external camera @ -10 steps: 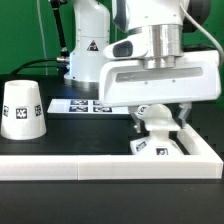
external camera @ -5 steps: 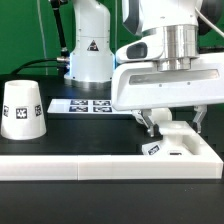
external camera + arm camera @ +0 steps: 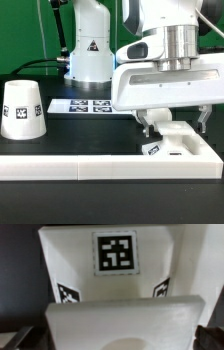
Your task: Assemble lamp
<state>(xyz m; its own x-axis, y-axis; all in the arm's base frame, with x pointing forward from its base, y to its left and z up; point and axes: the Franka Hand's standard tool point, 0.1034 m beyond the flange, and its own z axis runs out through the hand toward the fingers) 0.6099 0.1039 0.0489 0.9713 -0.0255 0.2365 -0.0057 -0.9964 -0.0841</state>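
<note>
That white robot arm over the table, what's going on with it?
It's putting a small lamp together. The gripper is down low at the exterior view's right, one finger either side of a rounded white part, probably the bulb, which lies just behind the flat square base. It isn't squeezing the bulb. The cone-shaped shade stands by itself on the table at the exterior view's left, not yet fitted.

The arm point(image 3: 150, 18) is glossy white, with a banded silver wrist cylinder point(image 3: 181, 42), a boxy white pincer point(image 3: 175, 124) and silver-grey fingers point(image 3: 147, 122).
</note>
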